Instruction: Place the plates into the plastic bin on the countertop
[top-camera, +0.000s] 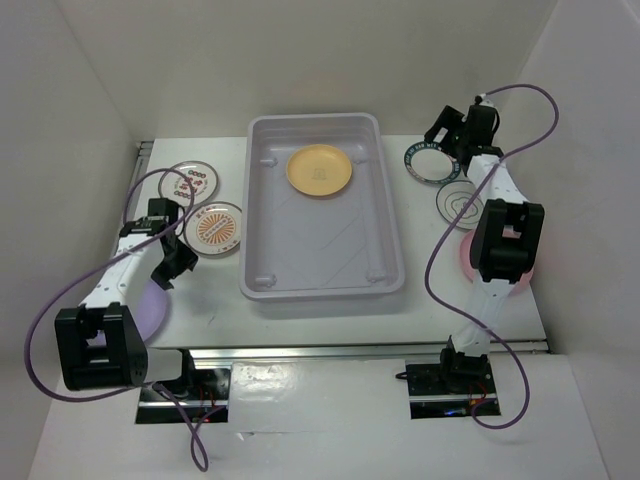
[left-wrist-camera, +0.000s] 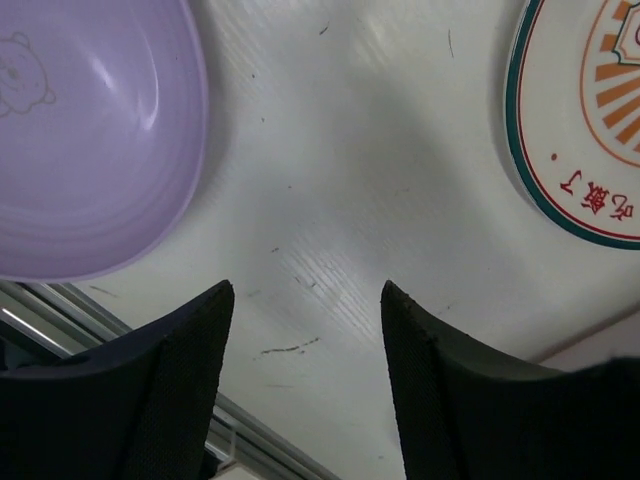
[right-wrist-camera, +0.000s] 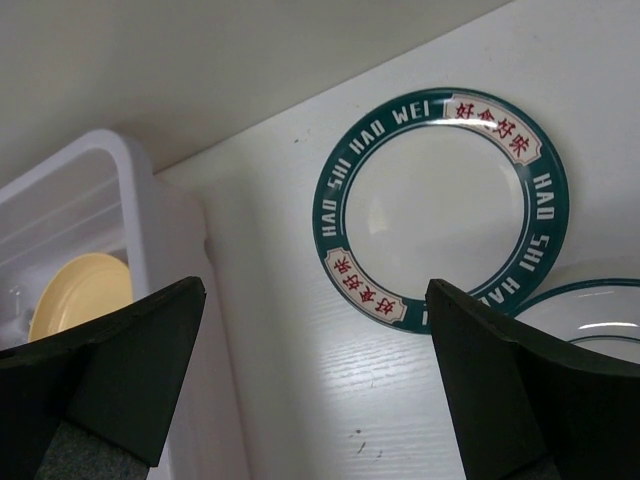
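At the left edge of the table (top-camera: 215, 300), the lavender plate (left-wrist-camera: 90, 130) lies flat, partly under the left arm (top-camera: 110, 285). That arm's jaws hang spread wide and empty over bare surface between the lavender plate and the orange sunburst plate (left-wrist-camera: 590, 130), a spot from which either could be the next pick. Just beyond sits the plate with red marks (top-camera: 190, 182). In the middle, the plastic bin (top-camera: 322, 291) stands lengthwise between both arms, within easy reach of each. It holds only the yellow-orange plate (top-camera: 319, 170), flat near its far end, so most of the task seems left to do. Farther right, the dark-green-rimmed plate (right-wrist-camera: 440, 205) lies near the bin's wall, with the line-drawing plate (right-wrist-camera: 590, 320) touching or just overlapping its near edge; which one cannot be told. The right arm (top-camera: 505, 240) holds its jaws wide apart and empty above the green-rimmed plate, framing it as the likely target. The pink plate (top-camera: 464, 258) is mostly hidden beneath that arm.
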